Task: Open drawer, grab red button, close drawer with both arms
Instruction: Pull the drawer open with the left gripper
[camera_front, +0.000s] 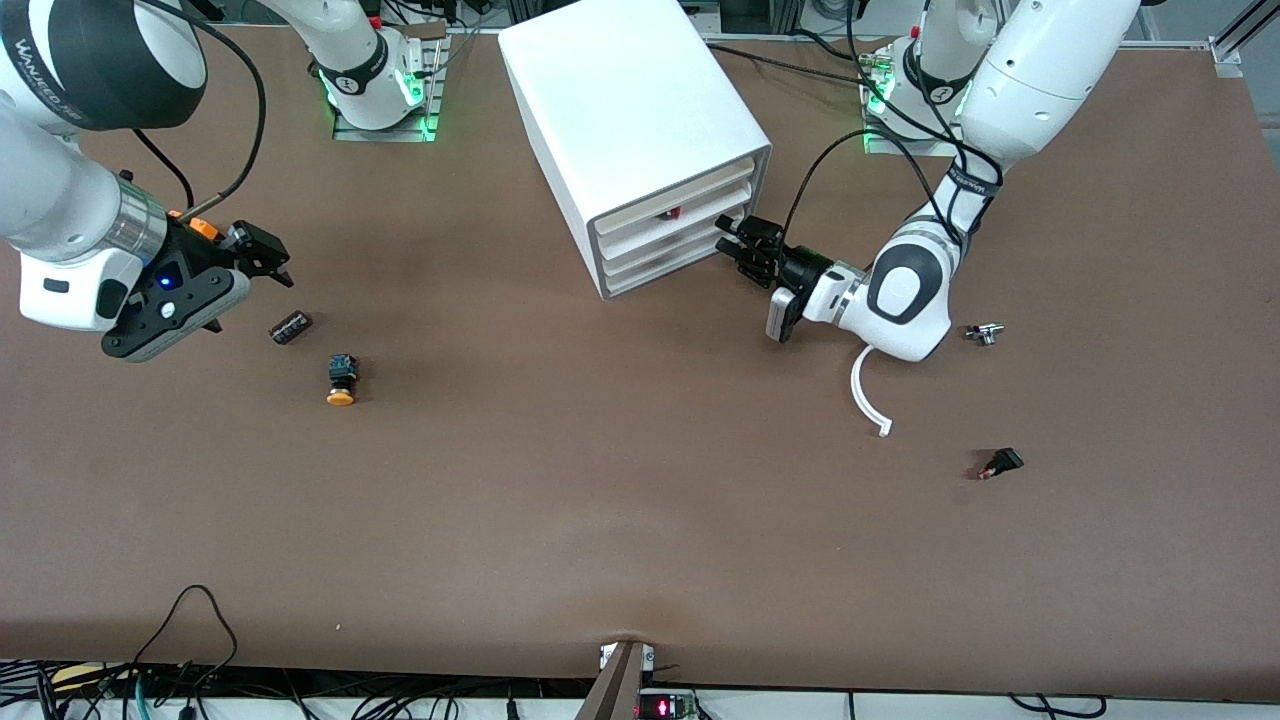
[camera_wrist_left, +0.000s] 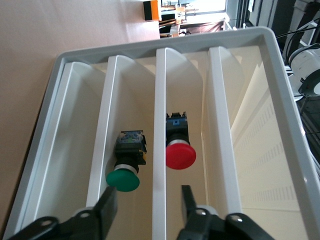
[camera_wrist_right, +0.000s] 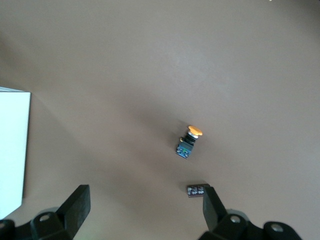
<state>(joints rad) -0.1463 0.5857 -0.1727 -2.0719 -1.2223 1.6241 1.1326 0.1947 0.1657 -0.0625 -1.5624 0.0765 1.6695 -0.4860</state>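
- Inside the drawer (camera_wrist_left: 160, 100), only my left wrist view shows the red button (camera_wrist_left: 179, 145) clearly, one divider over from a green-capped one (camera_wrist_left: 126, 167).
- Left tool (camera_wrist_left: 149, 210) hangs at the cabinet (camera_front: 630, 130) front, fingers apart astride that divider, pinching nothing.
- Right tool (camera_wrist_right: 145, 205) waits spread wide over open bench (camera_front: 640, 520), above an orange-capped button (camera_front: 341, 381).

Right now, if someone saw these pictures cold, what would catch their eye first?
Probably the white cabinet at the middle of the table, with the left gripper right at the front of its drawers. The left wrist view looks straight in: the red-capped button lies in one compartment, a green-capped one in the next. The right gripper waits open toward the right arm's end, near an orange-capped button.
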